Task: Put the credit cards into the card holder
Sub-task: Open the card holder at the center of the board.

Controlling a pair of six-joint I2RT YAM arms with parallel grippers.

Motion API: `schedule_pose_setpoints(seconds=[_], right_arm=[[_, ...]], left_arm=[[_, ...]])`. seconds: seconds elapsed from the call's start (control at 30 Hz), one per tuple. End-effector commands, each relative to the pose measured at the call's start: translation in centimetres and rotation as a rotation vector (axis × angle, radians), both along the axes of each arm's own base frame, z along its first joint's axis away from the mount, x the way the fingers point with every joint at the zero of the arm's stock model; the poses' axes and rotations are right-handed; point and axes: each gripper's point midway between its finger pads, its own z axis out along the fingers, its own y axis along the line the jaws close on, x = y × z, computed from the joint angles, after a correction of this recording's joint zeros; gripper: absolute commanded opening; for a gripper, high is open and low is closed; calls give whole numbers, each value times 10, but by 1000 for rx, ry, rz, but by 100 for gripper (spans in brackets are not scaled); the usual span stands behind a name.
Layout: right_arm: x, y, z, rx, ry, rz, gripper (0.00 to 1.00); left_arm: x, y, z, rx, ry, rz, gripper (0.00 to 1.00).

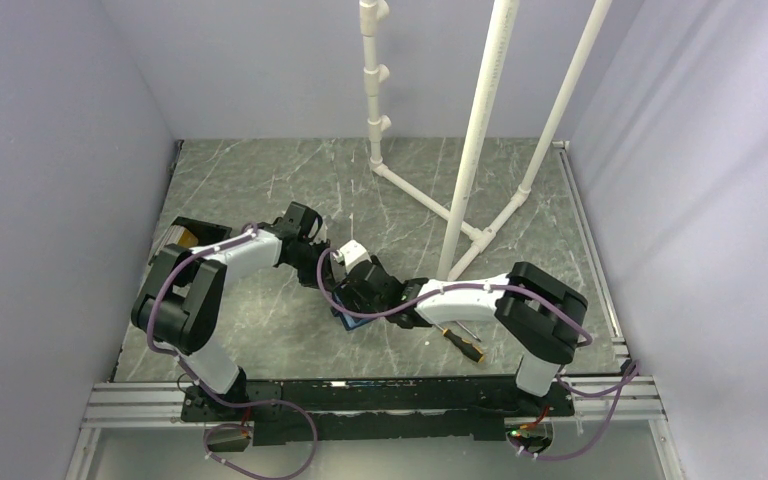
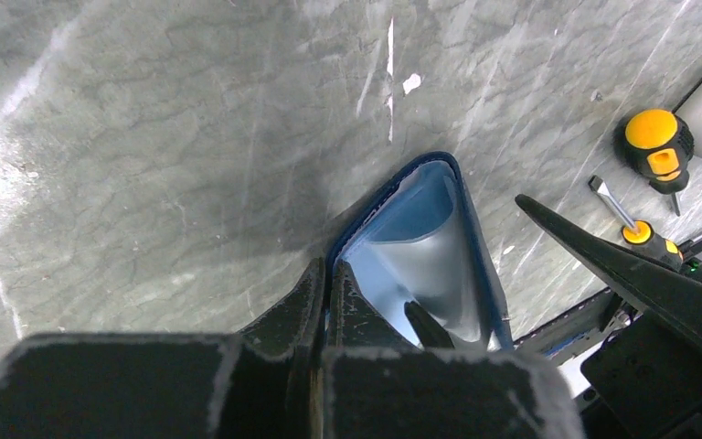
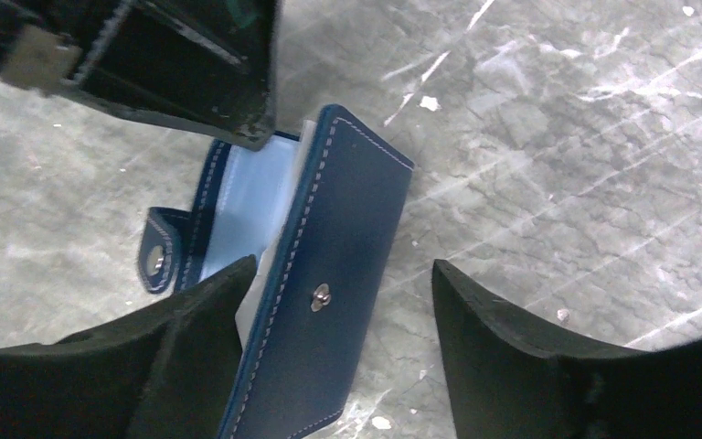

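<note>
The navy-blue card holder (image 3: 352,219) lies partly open on the table, pale blue inside (image 2: 402,233); it shows as a blue patch in the top view (image 1: 346,321). Its clasp tab (image 3: 156,261) sticks out to the left. My left gripper (image 2: 326,272) is shut on the edge of one navy cover and holds it up. My right gripper (image 3: 343,265) is open and straddles the other cover, one finger inside the holder, the other outside over the table. No credit card shows clearly; only pale sleeve edges inside the holder.
Two orange-and-black screwdrivers (image 2: 658,146) (image 2: 642,233) lie to the right of the holder; one shows in the top view (image 1: 465,343). A black open box (image 1: 193,233) sits at the left. A white pipe frame (image 1: 460,205) stands behind.
</note>
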Motion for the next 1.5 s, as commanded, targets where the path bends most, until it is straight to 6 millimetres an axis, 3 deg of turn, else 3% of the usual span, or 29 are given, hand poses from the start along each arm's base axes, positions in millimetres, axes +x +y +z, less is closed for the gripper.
schedule_pose_setpoints(seconds=[0.0, 0.17, 0.3, 0.4, 0.47, 0.57, 0.63, 0.83, 0.97, 1.07, 1.17, 1.3, 1.37, 1.47], right_arm=[[13, 1, 8, 14, -43, -83, 65], [14, -6, 21, 95, -41, -170, 28], [12, 2, 27, 190, 21, -230, 11], [13, 12, 26, 237, 69, -276, 4], [14, 16, 25, 261, 96, -305, 0], [16, 22, 22, 307, 143, -338, 0], [18, 22, 20, 346, 183, -368, 0], [23, 20, 11, 464, 309, -411, 0], [21, 22, 10, 490, 337, -399, 0], [21, 17, 10, 452, 310, -384, 8], [22, -1, 7, 361, 258, -377, 33], [29, -26, 7, 157, 157, -346, 58], [30, -37, 11, 69, 125, -316, 64], [19, -33, 32, 35, 75, -186, 67]], left_arm=[[3, -3, 6, 0, -13, -33, 0], [4, 9, 8, 74, -14, -41, 3], [9, 18, 30, 116, -62, -28, 31], [13, 10, 66, 41, -141, -4, 50], [11, 1, 87, -37, -180, 9, 55], [8, -12, 102, -153, -205, 35, 53], [4, -17, 99, -205, -190, 58, 45], [-9, -14, 57, -198, -102, 126, 17], [-15, -13, 29, -199, -63, 154, 12], [-20, -6, 2, -136, -6, 157, 5], [-24, 5, -17, -61, 16, 167, 4], [-27, 11, -25, -18, 29, 169, 3], [-28, 13, -24, -14, 27, 167, 3], [-29, 14, -24, -6, 26, 160, 3]])
